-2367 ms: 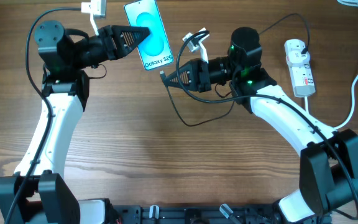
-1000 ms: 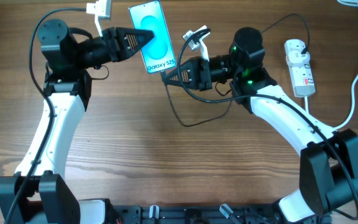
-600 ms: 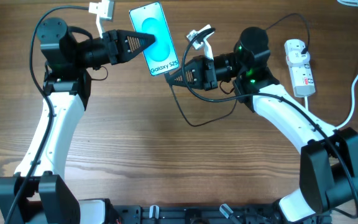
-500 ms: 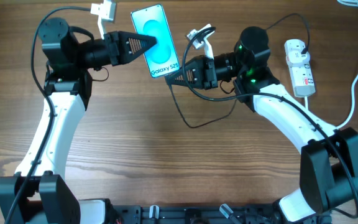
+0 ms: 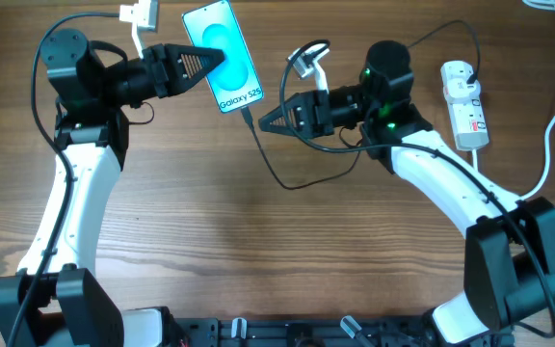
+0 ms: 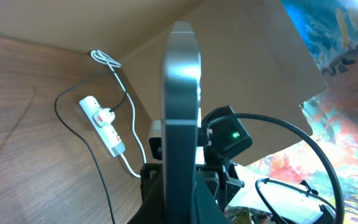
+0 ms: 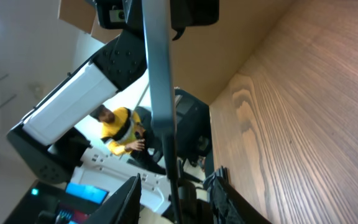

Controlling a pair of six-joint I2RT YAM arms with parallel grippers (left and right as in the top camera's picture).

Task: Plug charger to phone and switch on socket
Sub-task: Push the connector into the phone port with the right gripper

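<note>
My left gripper (image 5: pixel 208 60) is shut on the phone (image 5: pixel 223 56), holding its teal "Galaxy S25" screen up at the back left; the left wrist view shows the phone (image 6: pixel 180 93) edge-on between the fingers. The charger (image 5: pixel 268 164), a thin black cable, hangs from the phone's lower edge, its tip (image 5: pixel 246 109) touching that edge, and loops towards the right arm. My right gripper (image 5: pixel 262 121) is open just right of the tip. In the right wrist view its fingers (image 7: pixel 131 198) stand apart on either side of the phone's edge (image 7: pixel 157 81). The socket (image 5: pixel 463 104) lies at the far right.
The socket's white cord (image 5: pixel 553 125) runs along the right edge. A black cable (image 5: pixel 430 40) leads from the socket towards the right arm. The socket also shows in the left wrist view (image 6: pixel 102 126). White camera connectors (image 5: pixel 306 60) stick up from each wrist.
The left arm has moved the phone slightly left. The right gripper no longer holds the cable tip, which has gone along with the phone's lower edge.
</note>
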